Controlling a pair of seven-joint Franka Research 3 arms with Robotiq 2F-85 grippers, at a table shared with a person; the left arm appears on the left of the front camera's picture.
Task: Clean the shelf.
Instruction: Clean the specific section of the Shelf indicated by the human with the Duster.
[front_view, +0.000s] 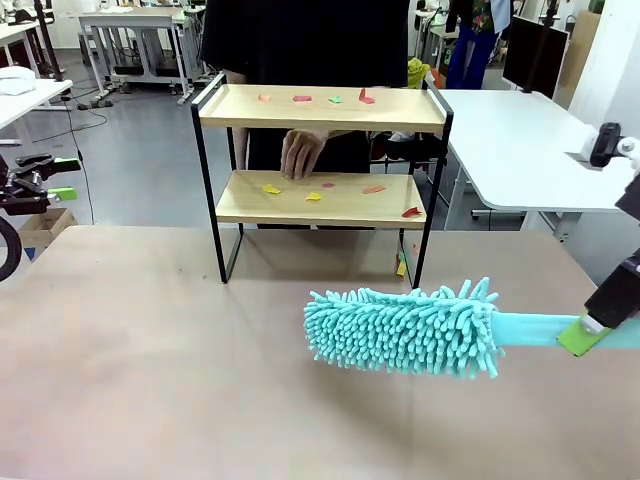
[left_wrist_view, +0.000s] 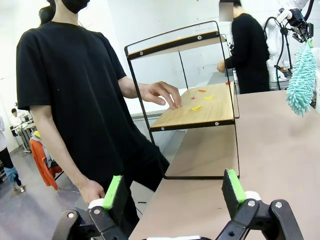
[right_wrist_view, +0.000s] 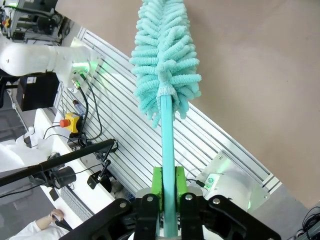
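Observation:
The shelf (front_view: 320, 108) stands at the table's far side, two wooden boards in a black frame, with small coloured scraps (front_view: 301, 98) on both boards. A person's hand (front_view: 300, 152) rests over the lower board (front_view: 340, 208). My right gripper (front_view: 592, 332) is shut on the handle of a teal fluffy duster (front_view: 405, 330), whose head hangs over the table in front of the shelf. In the right wrist view the duster (right_wrist_view: 165, 60) sticks straight out from the gripper (right_wrist_view: 168, 186). My left gripper (front_view: 52, 178) is open at the far left, off the table; its wrist view has the gripper (left_wrist_view: 175, 192) open, facing the shelf (left_wrist_view: 200, 112) from the side.
The brown table top (front_view: 150, 350) stretches wide in front of the shelf. A person in black (left_wrist_view: 70, 90) stands behind the shelf. A white desk (front_view: 520, 140) stands at the back right, and more desks (front_view: 130, 30) at the back left.

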